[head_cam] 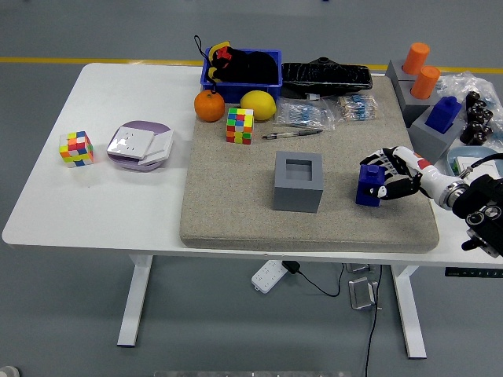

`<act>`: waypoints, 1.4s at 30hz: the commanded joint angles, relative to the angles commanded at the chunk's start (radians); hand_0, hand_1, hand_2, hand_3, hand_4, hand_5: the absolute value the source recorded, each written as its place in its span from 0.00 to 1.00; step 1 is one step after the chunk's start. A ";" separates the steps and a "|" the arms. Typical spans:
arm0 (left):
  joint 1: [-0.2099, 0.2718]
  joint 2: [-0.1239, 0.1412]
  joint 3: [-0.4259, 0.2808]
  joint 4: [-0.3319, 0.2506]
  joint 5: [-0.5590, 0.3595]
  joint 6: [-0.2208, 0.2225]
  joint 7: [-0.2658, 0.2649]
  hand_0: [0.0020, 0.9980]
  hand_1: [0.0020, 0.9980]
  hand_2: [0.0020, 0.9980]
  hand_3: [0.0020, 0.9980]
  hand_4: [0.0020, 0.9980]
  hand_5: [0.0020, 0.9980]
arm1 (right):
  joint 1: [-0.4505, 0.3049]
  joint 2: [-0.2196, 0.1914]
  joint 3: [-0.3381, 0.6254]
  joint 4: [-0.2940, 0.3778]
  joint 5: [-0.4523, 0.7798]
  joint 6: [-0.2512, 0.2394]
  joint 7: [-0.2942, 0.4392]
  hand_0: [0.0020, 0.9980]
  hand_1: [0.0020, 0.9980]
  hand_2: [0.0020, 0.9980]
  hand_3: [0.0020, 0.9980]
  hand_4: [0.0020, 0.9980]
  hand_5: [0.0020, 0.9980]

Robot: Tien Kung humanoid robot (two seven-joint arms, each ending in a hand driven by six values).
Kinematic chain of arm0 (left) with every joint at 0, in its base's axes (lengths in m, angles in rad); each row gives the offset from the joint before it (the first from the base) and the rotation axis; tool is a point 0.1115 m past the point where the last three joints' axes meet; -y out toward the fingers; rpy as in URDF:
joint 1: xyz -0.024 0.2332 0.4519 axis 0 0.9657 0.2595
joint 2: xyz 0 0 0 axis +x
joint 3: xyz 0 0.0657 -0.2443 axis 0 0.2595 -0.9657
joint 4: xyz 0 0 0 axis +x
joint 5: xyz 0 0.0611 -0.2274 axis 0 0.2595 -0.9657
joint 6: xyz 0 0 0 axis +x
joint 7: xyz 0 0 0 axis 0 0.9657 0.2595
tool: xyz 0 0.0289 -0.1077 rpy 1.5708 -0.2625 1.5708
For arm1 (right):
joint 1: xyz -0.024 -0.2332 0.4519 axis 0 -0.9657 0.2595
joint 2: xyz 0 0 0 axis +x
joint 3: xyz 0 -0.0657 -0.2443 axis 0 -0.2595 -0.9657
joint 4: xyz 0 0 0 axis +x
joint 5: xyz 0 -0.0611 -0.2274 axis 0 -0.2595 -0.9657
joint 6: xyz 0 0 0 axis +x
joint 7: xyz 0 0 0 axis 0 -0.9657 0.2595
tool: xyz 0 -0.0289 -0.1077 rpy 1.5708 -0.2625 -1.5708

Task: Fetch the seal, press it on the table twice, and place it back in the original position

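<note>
The blue seal (368, 186) stands on the beige mat (236, 212), to the right of the grey holder block (299, 182) with its square hollow on top. My right hand (393, 179) comes in from the right edge and its white fingers (391, 161) are wrapped around the seal's right side. The seal's base looks pressed to the mat. A second blue seal (445, 112) sits on a grey stand (428, 133) at the far right. My left arm does not show.
On the mat's far side lie a Rubik's cube (240, 126), a pen (291, 134), an orange (209, 106), a lemon (258, 104), plastic bags (314, 114) and a blue bin (242, 67). Orange cylinders (420, 67) stand at back right. Another cube (76, 148) and a purple box (140, 144) sit left.
</note>
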 joint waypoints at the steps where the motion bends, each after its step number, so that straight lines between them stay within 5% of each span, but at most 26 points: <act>1: 0.000 0.000 -0.001 0.000 0.000 0.000 0.000 0.79 0.75 0.74 0.76 0.63 0.44 | 0.000 0.000 0.000 0.000 0.000 0.000 0.000 0.54 0.43 0.44 0.46 0.74 0.00; 9: -0.002 0.000 0.000 0.000 0.000 0.000 0.000 0.79 0.75 0.74 0.76 0.62 0.44 | 0.002 -0.010 0.014 0.031 0.003 -0.002 0.001 0.54 0.43 0.44 0.46 0.74 0.00; 19: -0.002 0.002 -0.001 0.000 -0.001 0.000 0.000 0.79 0.75 0.74 0.76 0.63 0.44 | 0.028 -0.040 0.086 0.234 0.022 0.011 -0.021 0.53 0.43 0.44 0.46 0.74 0.00; 26: -0.002 0.000 -0.002 -0.001 -0.002 0.000 0.000 0.79 0.75 0.74 0.76 0.63 0.45 | 0.066 -0.004 0.064 0.322 0.084 0.030 -0.037 0.53 0.43 0.44 0.46 0.74 0.00; 42: -0.009 0.004 0.013 -0.001 -0.011 0.000 0.000 0.79 0.75 0.74 0.76 0.63 0.44 | 0.164 0.080 -0.113 0.187 0.175 0.027 -0.007 0.53 0.43 0.44 0.46 0.74 0.00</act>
